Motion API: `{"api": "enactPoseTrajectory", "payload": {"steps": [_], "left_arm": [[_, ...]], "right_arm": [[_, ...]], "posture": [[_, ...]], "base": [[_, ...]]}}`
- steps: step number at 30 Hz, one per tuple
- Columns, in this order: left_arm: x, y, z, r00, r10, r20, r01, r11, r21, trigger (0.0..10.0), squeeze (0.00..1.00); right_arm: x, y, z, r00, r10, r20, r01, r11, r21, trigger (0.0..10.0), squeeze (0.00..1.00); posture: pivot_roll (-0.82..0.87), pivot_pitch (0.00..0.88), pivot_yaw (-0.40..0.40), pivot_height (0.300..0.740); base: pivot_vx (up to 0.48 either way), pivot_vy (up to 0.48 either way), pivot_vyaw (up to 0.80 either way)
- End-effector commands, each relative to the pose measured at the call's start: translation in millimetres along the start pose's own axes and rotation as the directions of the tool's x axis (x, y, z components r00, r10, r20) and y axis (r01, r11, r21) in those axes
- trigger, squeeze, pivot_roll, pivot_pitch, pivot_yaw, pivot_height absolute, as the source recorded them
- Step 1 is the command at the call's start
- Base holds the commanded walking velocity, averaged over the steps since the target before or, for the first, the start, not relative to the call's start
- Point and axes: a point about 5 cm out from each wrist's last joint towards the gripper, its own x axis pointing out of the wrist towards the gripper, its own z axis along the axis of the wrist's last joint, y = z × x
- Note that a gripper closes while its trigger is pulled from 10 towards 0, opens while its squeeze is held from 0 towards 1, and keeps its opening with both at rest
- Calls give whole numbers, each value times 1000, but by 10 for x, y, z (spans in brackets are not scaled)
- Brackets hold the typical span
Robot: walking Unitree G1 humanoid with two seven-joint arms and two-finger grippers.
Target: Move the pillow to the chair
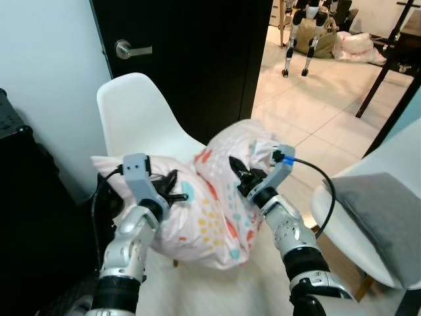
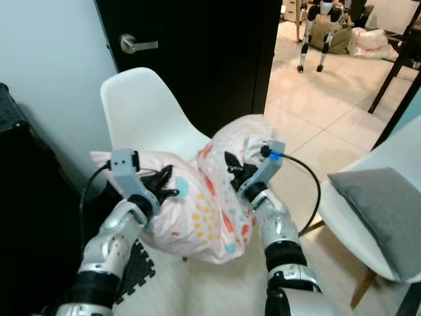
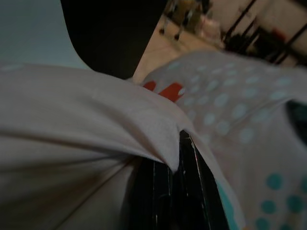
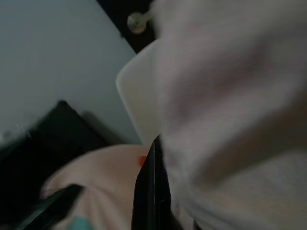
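Note:
A pale pink pillow [image 1: 217, 204] with orange, yellow and teal dots hangs bunched between both grippers, just in front of and above the seat of a white shell chair [image 1: 135, 115]. My left gripper [image 1: 172, 187] is shut on the pillow's left part, its black fingers [image 3: 184, 191] pinching a fold of fabric. On the right part my right gripper [image 1: 242, 172] is shut too, with pillow cloth [image 4: 230, 96] draped over its fingers [image 4: 148, 191]. The chair's backrest rises behind the pillow.
A black door [image 1: 191, 46] with a silver lever handle [image 1: 128, 49] stands behind the chair, by a pale wall. A second white chair [image 1: 368, 191] with a grey cushion [image 1: 388, 214] is at the right. Black furniture [image 1: 33, 197] sits left. A two-legged robot [image 1: 306, 33] stands on the far tiles.

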Motion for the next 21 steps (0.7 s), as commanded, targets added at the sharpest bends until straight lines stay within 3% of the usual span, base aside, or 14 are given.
{"api": "enactPoseTrajectory", "payload": {"steps": [1,16,21], "left_arm": [[49,-164,93,996,-76,49,75,997,19,10000,0],[57,-218,97,994,-98,47,97,995,21,10000,0],[54,-238,102,993,-106,48,105,994,20,10000,0]], "right_arm": [[19,43,30,999,34,14,-34,999,-4,10000,0],[24,68,50,998,58,36,-58,998,14,10000,0],[11,85,87,994,88,64,-90,996,28,10000,0]], "posture": [[-4,95,1,740],[1,99,8,740],[2,102,10,740]], "base": [[368,0,0],[366,0,0],[359,0,736]]}}
